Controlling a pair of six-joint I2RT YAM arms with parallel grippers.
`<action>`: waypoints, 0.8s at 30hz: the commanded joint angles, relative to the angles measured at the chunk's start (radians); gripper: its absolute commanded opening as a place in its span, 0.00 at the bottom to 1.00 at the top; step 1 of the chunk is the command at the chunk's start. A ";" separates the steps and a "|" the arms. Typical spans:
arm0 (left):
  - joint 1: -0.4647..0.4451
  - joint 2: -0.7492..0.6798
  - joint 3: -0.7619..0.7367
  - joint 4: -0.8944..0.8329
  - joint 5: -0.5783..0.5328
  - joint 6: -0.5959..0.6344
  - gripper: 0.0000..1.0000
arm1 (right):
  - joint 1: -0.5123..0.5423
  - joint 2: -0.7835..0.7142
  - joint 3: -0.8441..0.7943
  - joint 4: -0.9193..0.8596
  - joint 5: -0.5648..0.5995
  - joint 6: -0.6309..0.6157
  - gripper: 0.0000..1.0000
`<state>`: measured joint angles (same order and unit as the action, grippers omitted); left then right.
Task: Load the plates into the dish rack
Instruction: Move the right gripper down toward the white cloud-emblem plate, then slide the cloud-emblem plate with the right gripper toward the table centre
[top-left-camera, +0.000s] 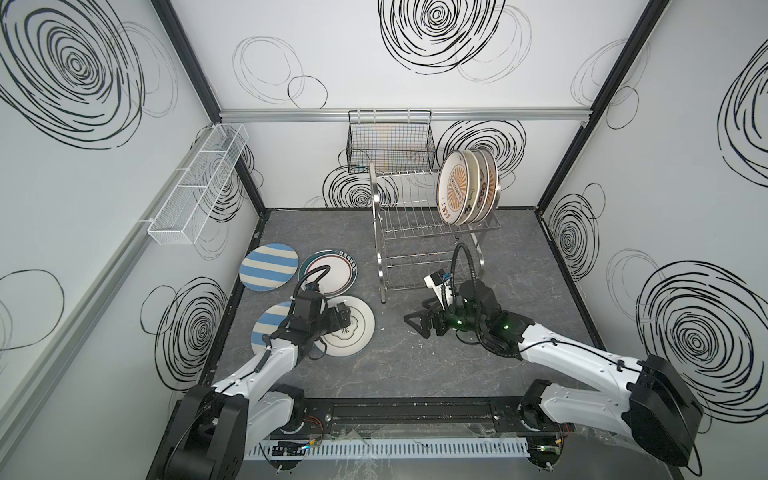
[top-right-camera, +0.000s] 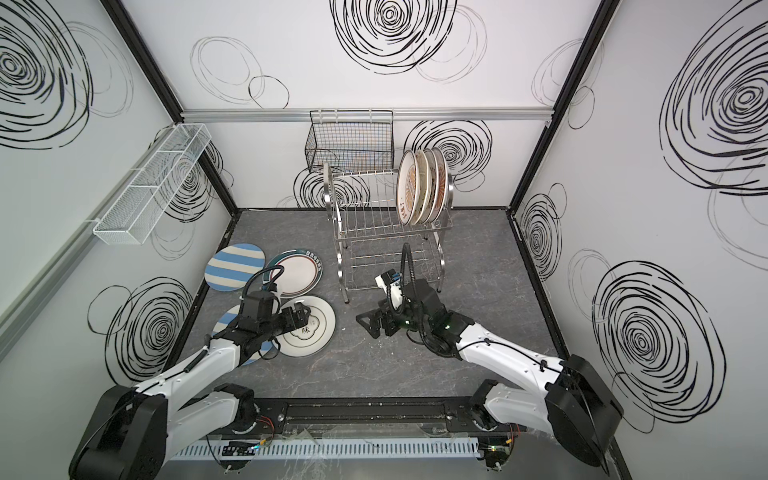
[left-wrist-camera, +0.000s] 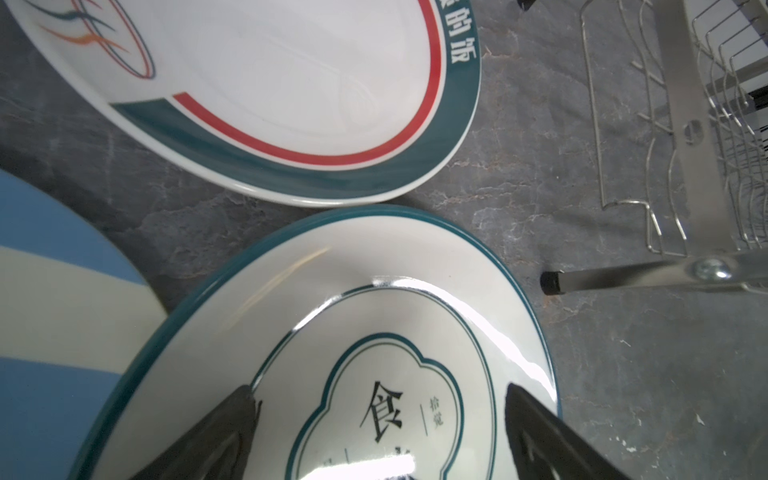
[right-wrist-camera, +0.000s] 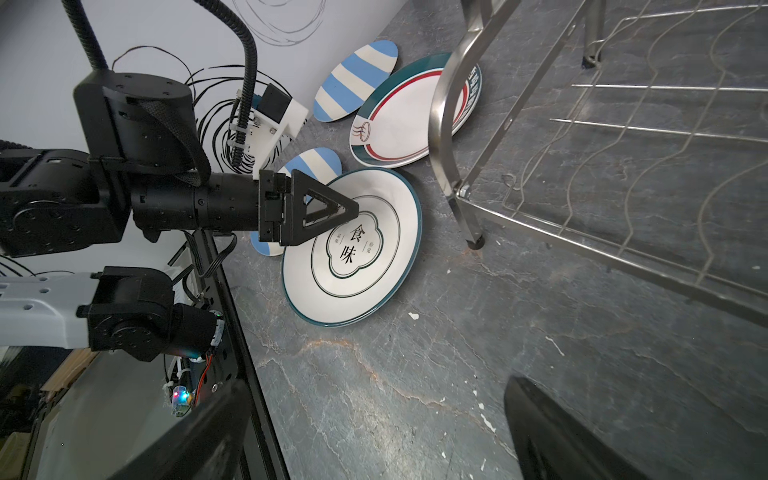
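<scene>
Left claw (top-left-camera: 340, 316) is spread wide with nothing in it. It hangs right over the character plate (top-left-camera: 353, 334), lower left of centre in both top views. In the left wrist view both fingers (left-wrist-camera: 216, 436) straddle the printed centre, so the plate is beneath the claw, not ahead. Can't tell if they touch.

Right claw (top-left-camera: 415, 326) is also spread and empty, well apart to the right near the dish rack (top-left-camera: 411, 212) foot, so the left arm is clearly nearer.

The plate is round with no long axis and lies flat, face up on the desk (top-left-camera: 415, 374). The grip probably needs the rim. It is glossy white with a thin dark green rim and a green cloud outline around black characters. Its left edge seems to overlap the near striped plate (top-left-camera: 264, 327).

Four plates (top-left-camera: 465, 187) stand in the rack's upper tier, right end. The green-and-red-rimmed plate (top-left-camera: 332, 272) and the far striped plate (top-left-camera: 270, 266) lie flat, upper left of the left claw.
</scene>
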<state>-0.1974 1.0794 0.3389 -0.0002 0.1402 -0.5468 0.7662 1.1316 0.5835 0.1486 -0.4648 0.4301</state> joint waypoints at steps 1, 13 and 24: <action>-0.027 -0.021 0.009 0.010 0.010 -0.005 0.96 | -0.002 -0.030 -0.059 0.031 0.012 0.081 1.00; -0.022 -0.021 0.109 -0.057 -0.176 0.034 0.96 | 0.002 -0.011 -0.145 0.108 -0.029 0.174 1.00; 0.036 0.132 0.181 0.035 -0.196 0.065 0.96 | 0.001 0.071 -0.117 0.111 -0.092 0.173 1.00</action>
<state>-0.1753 1.1870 0.4881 -0.0181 -0.0395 -0.5037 0.7658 1.1801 0.4377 0.2356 -0.5266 0.5919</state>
